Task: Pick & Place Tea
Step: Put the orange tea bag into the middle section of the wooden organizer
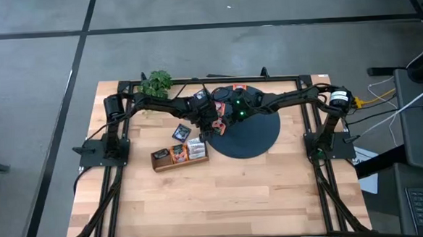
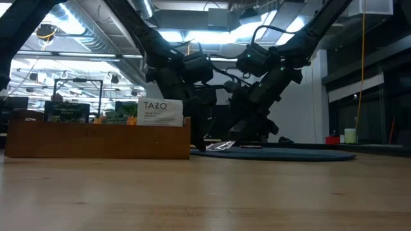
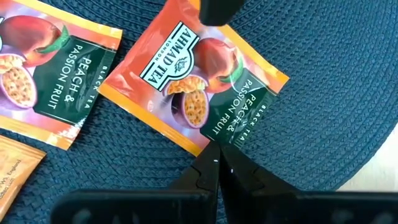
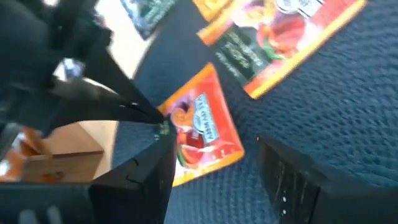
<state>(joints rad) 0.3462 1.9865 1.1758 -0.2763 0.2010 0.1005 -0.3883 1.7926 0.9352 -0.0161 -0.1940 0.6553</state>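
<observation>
On the dark blue woven disc (image 3: 323,81) lies an orange tea sachet (image 3: 193,78), also seen in the right wrist view (image 4: 202,130). My left gripper (image 3: 214,158) is shut, its tips at the sachet's near corner. My right gripper (image 4: 214,149) is open; one finger stands on either side of the same sachet and neither touches it. One of its fingers shows beyond the sachet's far edge (image 3: 221,9). In the high view both grippers (image 1: 213,126) (image 1: 227,116) meet over the disc's left part. More sachets lie flat on the disc (image 3: 43,74) (image 4: 280,37). My left gripper's shut fingertips (image 3: 208,163) meet the orange sachet at one corner (image 3: 210,142), slanting down from above. The sachet lies flat on the disc. Whether the corner is caught between the tips or only pressed under them, I cannot tell.
A wooden tray (image 1: 179,155) holding upright sachets (image 2: 160,112) stands left of the disc (image 1: 260,138). A loose dark sachet (image 1: 181,132) lies on the table behind it. A green plant (image 1: 157,82) sits at the far left. The table's near half (image 1: 223,198) is bare wood.
</observation>
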